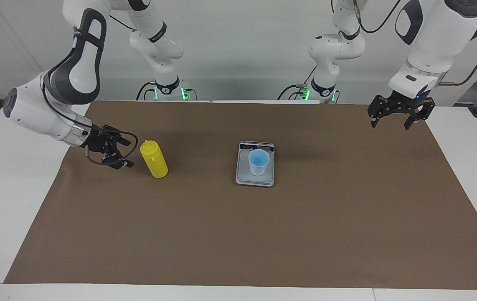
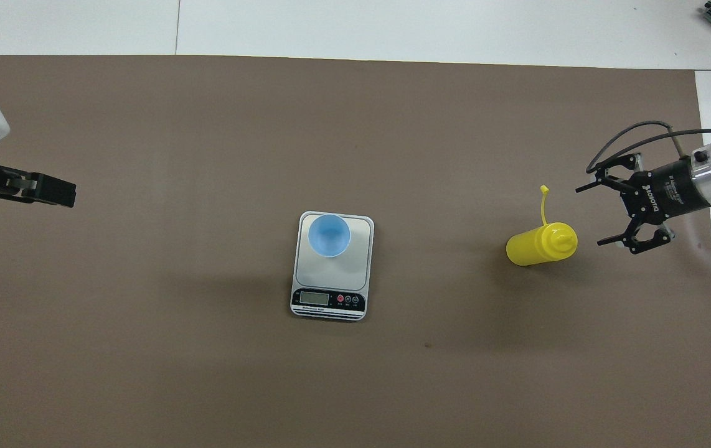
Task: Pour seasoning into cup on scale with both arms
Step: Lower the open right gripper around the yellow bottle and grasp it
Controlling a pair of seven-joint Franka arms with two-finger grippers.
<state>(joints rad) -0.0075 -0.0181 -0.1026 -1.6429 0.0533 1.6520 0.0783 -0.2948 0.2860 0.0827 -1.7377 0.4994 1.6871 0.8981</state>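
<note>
Yellow seasoning (image 1: pixel 153 159) stands left of centre on bench (image 1: pixel 238 234), untouched. Right pincer (image 1: pixel 125 154) open, just beside it: approach step; next, close around the body. Cup (image 1: pixel 259 162) on scale (image 1: pixel 255 177), mid-frame. Left pincer (image 1: pixel 396 121) open, waiting upper right.

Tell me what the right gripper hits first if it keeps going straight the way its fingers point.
Most likely the seasoning bottle: the right gripper is low, open and aimed steeply down towards it, apart from it, though exact height alignment is hard to judge.
</note>
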